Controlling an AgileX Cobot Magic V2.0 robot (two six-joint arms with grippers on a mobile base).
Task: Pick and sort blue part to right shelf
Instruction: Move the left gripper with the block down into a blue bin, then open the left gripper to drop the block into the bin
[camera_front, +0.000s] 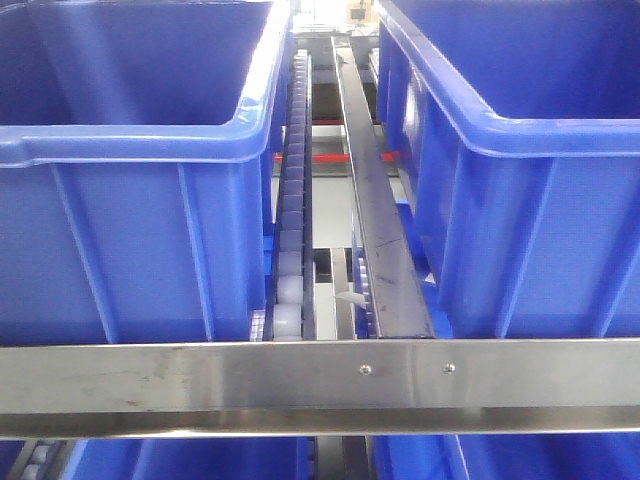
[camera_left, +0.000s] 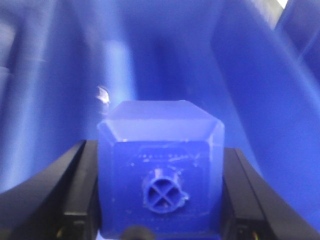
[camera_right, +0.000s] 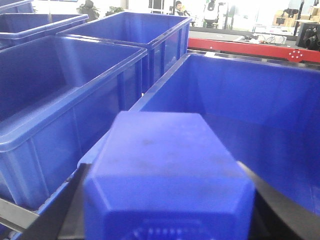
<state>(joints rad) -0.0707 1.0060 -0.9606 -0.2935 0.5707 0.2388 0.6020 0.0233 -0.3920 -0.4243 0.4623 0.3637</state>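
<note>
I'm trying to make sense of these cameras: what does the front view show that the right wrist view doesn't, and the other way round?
Only the front view: the steel shelf with its two screws, roller track and divider strip.
Only the right wrist view: a blue part held in the right gripper.
Both: big blue bins.

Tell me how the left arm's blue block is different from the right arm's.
The left block shows a round cross-shaped socket; the right block shows mostly its plain top. The left block has blue walls all around; the right block faces several open bins. Both are blue, between black fingers.
</note>
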